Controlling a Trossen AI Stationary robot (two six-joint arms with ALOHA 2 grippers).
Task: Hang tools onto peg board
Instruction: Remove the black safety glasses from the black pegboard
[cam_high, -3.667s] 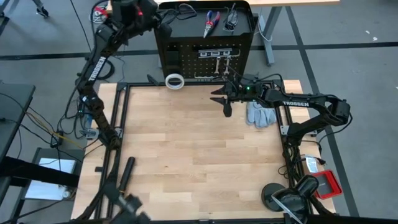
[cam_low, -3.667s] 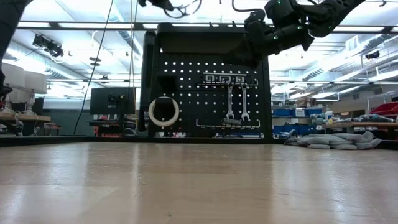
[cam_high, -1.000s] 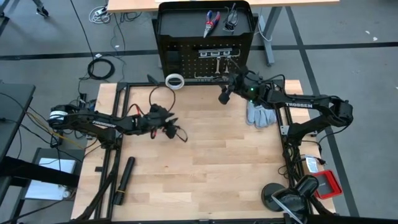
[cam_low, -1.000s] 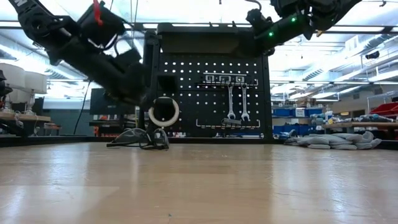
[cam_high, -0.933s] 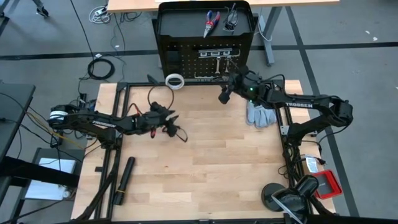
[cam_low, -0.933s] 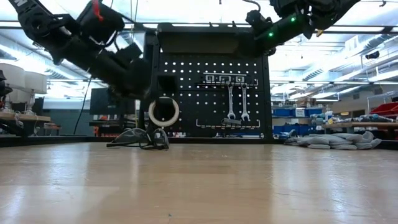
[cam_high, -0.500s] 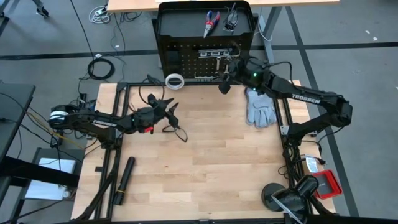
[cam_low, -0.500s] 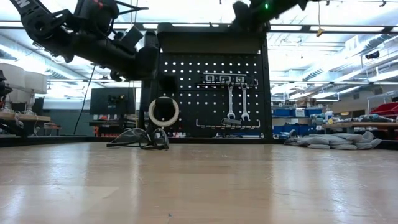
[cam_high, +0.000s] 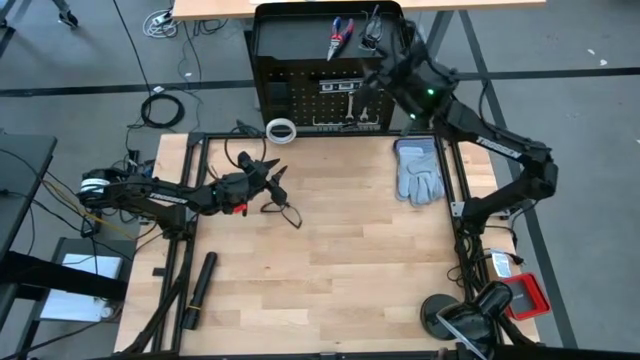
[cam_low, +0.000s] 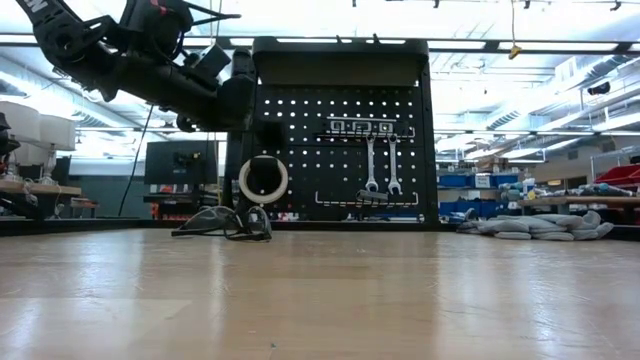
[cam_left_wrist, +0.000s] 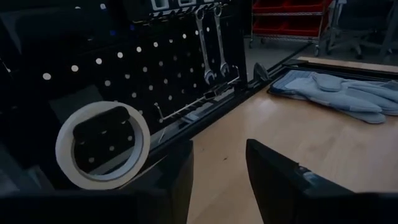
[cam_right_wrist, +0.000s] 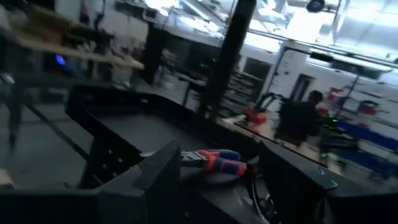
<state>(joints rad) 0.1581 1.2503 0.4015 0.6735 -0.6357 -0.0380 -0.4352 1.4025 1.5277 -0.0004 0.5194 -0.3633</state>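
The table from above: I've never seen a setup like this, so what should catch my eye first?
The tall black peg board at the table's far edge, with two wrenches hung on its face and a white tape ring at its lower left. The right gripper reaches over the board's top shelf, where red-and-blue pliers lie. The left gripper hovers open above the wooden table, near black-framed glasses; grey gloves lie at the right.
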